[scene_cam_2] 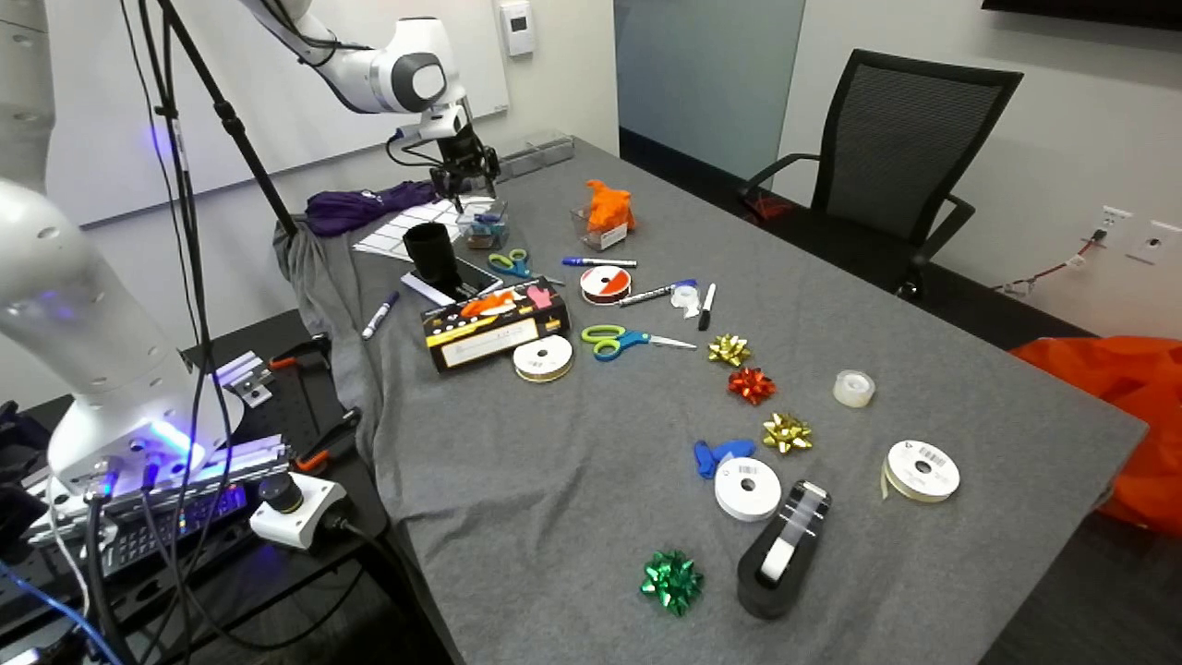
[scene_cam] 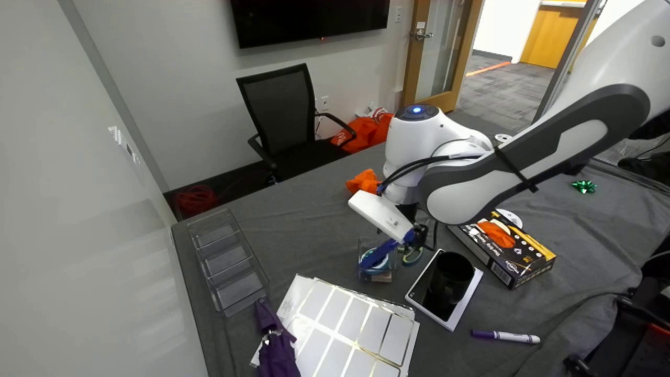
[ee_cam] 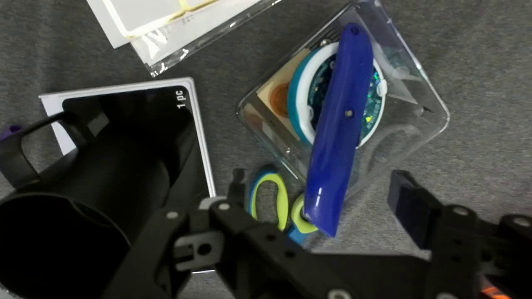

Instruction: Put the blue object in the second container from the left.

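Jaws spread wide, and the blue object (ee_cam: 340,124) shows framed between them, crossing the teal-rimmed round dish (ee_cam: 294,106) ahead!

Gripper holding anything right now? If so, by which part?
Nothing is held. In the wrist view the gripper is open, with a gap between each jaw and the blue tool, whose near end shows between them.

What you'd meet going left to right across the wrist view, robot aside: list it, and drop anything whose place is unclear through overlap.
Black mug → scissors → blue object, its lower end hiding a little of the scissors.
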